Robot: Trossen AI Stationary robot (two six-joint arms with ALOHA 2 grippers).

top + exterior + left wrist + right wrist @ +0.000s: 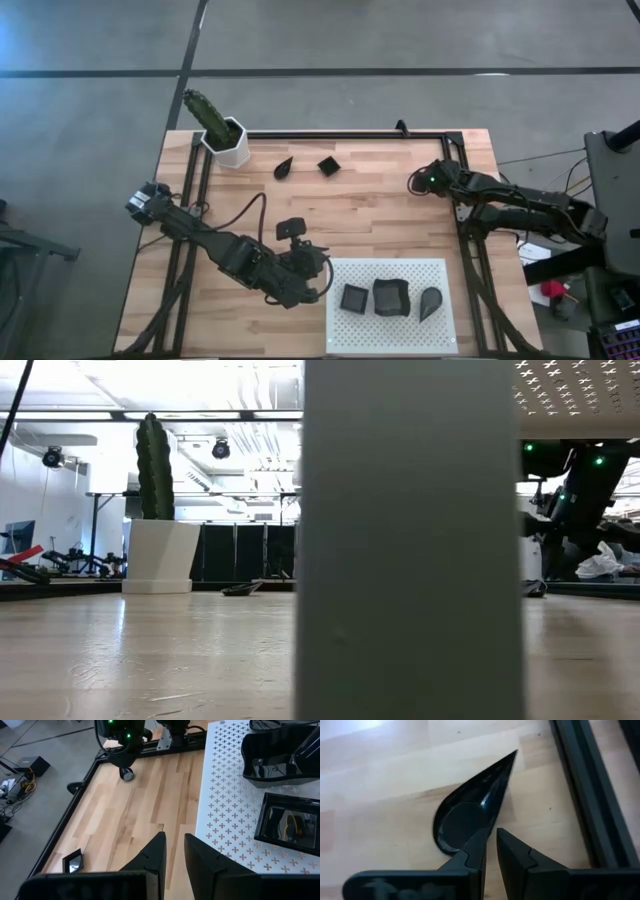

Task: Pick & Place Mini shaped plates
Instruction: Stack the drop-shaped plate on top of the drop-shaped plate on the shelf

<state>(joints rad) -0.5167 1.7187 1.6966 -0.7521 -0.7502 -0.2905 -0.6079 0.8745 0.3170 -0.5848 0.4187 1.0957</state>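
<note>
Left arm stretches in from the table's left edge, its gripper [312,266] raised high near the front edge, fingers [155,857] a narrow gap apart, holding nothing. Right arm comes from the right edge, gripper [490,847] pointing down, fingers barely parted, empty.

A grey concrete floor [100,110] with dark seam lines is surrounding the butcher-block wooden table [370,215]; bright ceiling lights [230,390] are glowing overhead.

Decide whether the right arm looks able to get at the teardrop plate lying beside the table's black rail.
Probably yes: the right gripper sits right at the teardrop plate's rounded end, nothing lies between them, and the black rail runs clear of the plate.
</note>
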